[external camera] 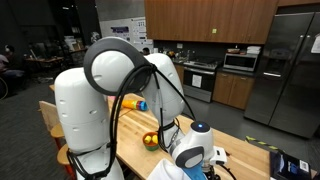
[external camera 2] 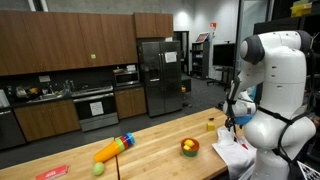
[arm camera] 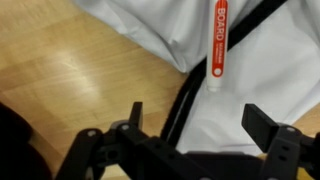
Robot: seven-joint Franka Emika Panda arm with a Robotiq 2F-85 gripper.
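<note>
The gripper (arm camera: 198, 122) holds nothing. In the wrist view its two dark fingers (arm camera: 135, 118) stand wide apart at the bottom of the picture. Between them are only a black strap (arm camera: 185, 105) and the folds of a white cloth (arm camera: 270, 70). Just beyond the fingertips a red marker (arm camera: 219, 40) lies flat on the cloth, its length running away from the camera, apart from both fingers. Judging from this, no grasp has been made. The marker looks untouched, and the gripper hangs over it without closing or making contact. Whether the fingertips brush the cloth cannot be told.

The arm is folded tightly. In an exterior view its big white elbow (external camera: 115, 65) arches high, and the wrist (external camera: 195, 150) drops steeply toward the near end of the wooden table (external camera: 130, 125), so the gripper points nearly straight down. Seen from the opposite side, the arm stands at the table's end with the cloth (external camera 2: 235, 155) spread beneath it.

Farther along the table, well apart from the gripper, a green bowl (external camera 2: 189, 147) holds yellow pieces. Beyond it lie an orange and yellow toy (external camera 2: 112, 148) and a small green ball (external camera 2: 98, 169). At the back of the room are kitchen cabinets and a steel refrigerator (external camera 2: 158, 75).
</note>
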